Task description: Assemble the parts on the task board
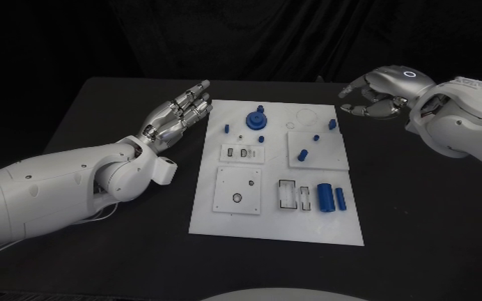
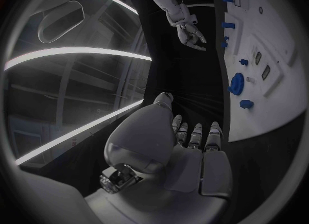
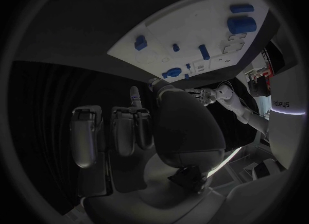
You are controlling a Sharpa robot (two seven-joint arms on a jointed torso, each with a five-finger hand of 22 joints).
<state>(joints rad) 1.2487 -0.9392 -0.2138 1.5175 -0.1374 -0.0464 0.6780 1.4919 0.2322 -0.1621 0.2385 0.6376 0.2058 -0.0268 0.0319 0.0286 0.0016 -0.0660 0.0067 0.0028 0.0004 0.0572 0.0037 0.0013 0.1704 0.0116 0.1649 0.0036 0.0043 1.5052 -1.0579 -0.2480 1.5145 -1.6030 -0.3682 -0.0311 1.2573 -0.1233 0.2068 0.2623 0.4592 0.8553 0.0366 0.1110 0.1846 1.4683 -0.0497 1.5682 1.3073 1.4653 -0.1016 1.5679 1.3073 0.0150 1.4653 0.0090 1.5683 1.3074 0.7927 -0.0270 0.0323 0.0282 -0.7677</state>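
Head view: a black desk [image 1: 120, 99] w/ a white task board [image 1: 276, 228] lying flat in the middle. Small blue parts sit on the board: a round gear-like disc [image 1: 257, 118] near the far edge, little pegs beside it, two pegs [image 1: 302, 154] on a raised white square, and a fat cylinder [image 1: 325, 197] w/ a thinner rod [image 1: 340, 198] just beside it near the front right. The left hand [image 1: 179, 116] hangs just beside the board's far left corner, fingers straight and stretched out, holding nothing. The right hand [image 1: 379, 99] hangs past the board's far right corner, close to it, fingers curled inward, nothing in them.

Left wrist view: the left hand [image 2: 193, 152] seen from behind, fingers extended side by side over the dark desk, nothing held. The board [image 2: 270, 105] curves along one side, w/ the blue disc [image 2: 237, 83] and a small blue peg [image 2: 246, 103] on it. The right hand [image 2: 191, 32] shows far off, close to the board.

Right wrist view: the right hand [image 3: 135, 131] from behind, fingers bent in, nothing between them. The board [image 3: 161, 33] lies beyond, carrying the fat cylinder [image 3: 241, 25], the rod [image 3: 241, 8] and several small pegs. The left hand [image 3: 207, 95] shows small past the board's edge.
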